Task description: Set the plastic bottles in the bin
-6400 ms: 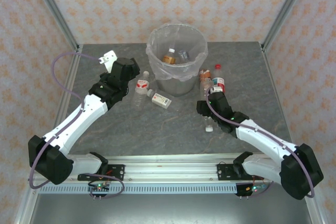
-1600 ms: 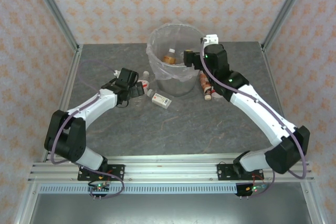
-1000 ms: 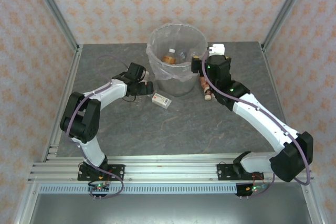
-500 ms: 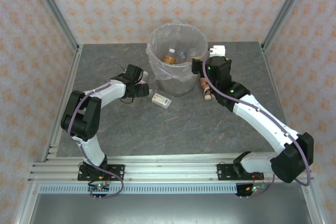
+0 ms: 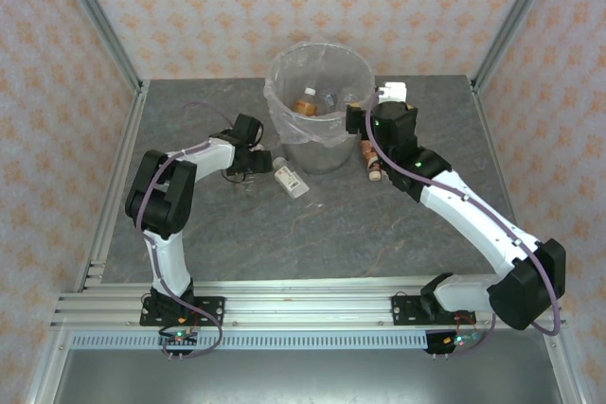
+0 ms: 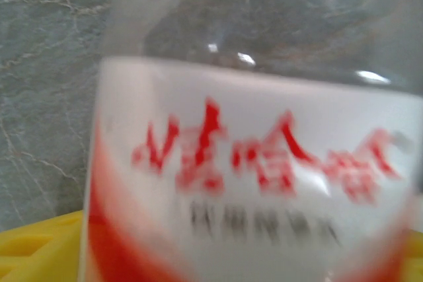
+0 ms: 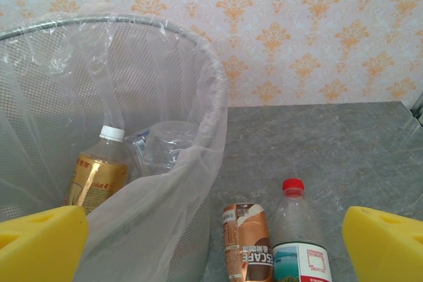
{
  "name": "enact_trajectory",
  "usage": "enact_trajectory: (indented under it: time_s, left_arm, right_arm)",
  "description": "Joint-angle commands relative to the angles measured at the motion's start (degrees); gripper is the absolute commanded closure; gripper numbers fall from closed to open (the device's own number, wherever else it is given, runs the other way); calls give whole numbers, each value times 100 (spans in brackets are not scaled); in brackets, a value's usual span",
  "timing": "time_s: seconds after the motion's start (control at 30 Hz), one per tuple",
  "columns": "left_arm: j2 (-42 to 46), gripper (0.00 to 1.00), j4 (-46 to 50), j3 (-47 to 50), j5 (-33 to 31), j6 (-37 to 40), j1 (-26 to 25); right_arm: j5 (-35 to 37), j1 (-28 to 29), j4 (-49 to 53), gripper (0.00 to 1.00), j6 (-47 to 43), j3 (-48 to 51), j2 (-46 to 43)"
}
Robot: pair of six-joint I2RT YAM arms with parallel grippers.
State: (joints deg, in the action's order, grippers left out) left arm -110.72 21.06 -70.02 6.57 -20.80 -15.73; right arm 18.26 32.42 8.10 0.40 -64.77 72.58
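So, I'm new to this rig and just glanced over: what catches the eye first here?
The bag-lined grey bin stands mid-table at the back, an amber bottle inside. Left of it, the left gripper flanks a red-and-white labelled bottle, huge in the left wrist view. The right gripper hangs open by the bin's right rim, near a brown-labelled bottle and a red-capped bottle on the table.

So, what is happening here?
Two robot arms put bottles in the bin. The left gripper has a red-and-white bottle between its fingers, left of the bin; whether it grips is unclear. The right gripper hangs open at the rim. An amber bottle is inside; a brown bottle and a red-capped bottle wait on the table.
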Motion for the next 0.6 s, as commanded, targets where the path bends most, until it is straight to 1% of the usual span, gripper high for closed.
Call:
enact_trajectory:
  time_s: [0.0, 0.1, 0.27, 0.33, 0.57]
  left_arm:
    - [-107, 24, -57, -70, 118, 58, 8]
    - [-31, 27, -58, 5, -56, 116, 15]
    - [94, 32, -84, 184, -13, 118, 127]
    - [324, 33, -87, 223, -24, 111, 126]
    - [392, 42, -120, 213, -41, 30, 123]
  right_arm:
    - [126, -24, -16, 1, 75, 107, -61]
    - [120, -32, 3, 1, 74, 80, -18]
    - [108, -27, -1, 1, 73, 80, -16]
    - [120, -34, -5, 1, 74, 96, -25]
    - [130, -34, 24, 1, 89, 134, -57]
